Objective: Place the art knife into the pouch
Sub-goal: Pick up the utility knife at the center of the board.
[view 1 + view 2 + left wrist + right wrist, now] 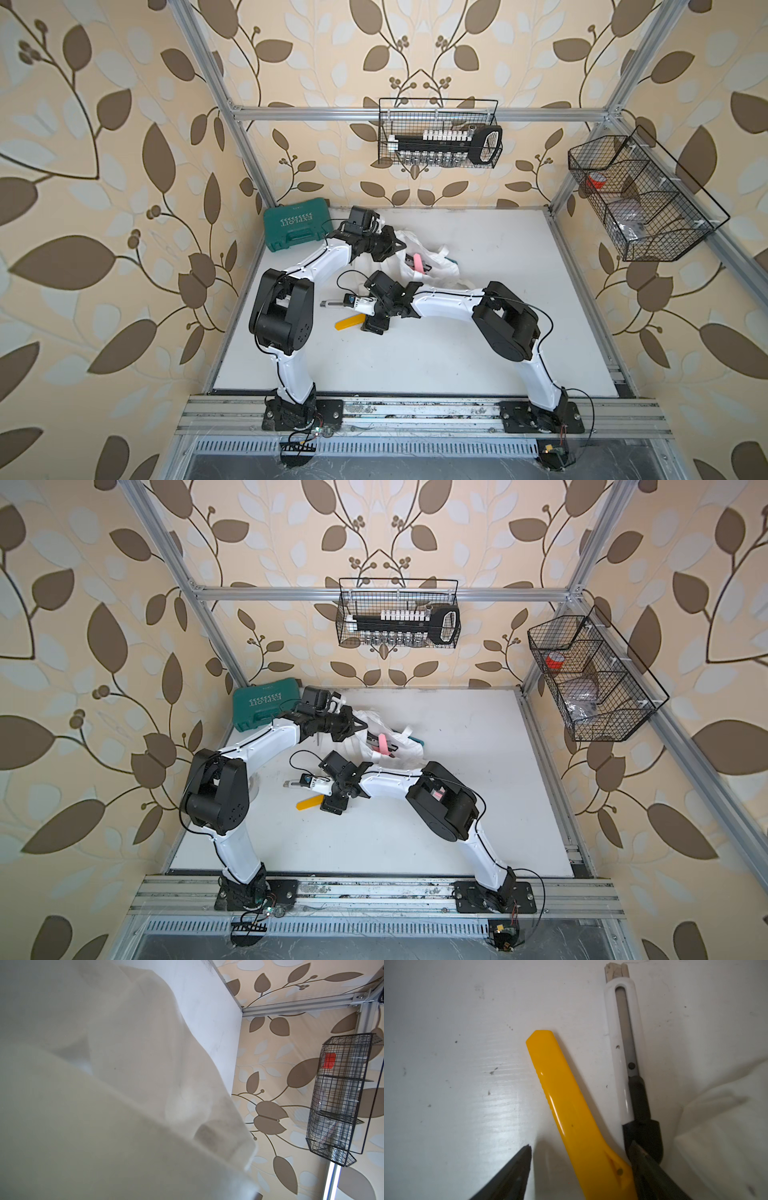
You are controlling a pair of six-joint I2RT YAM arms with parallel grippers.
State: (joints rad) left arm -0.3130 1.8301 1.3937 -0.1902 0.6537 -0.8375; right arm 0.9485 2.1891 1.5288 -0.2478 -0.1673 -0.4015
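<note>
Two art knives lie on the desk (446,1043): the yellow art knife (564,1101) between my right gripper's (580,1147) parted jaws, the white art knife (620,1043) just beside it. Beyond, my left gripper (400,245) is clamped on the one pouch's (440,268) edge. Farther off are one green tool case (291,228) and two wire baskets (385,137) (673,232).

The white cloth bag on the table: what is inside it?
In both top views the white cloth bag gapes open: a pink bar-shaped item shows inside, with something dark beside it. The bag's folds cover whatever lies deeper, so the rest cannot be told.
</note>
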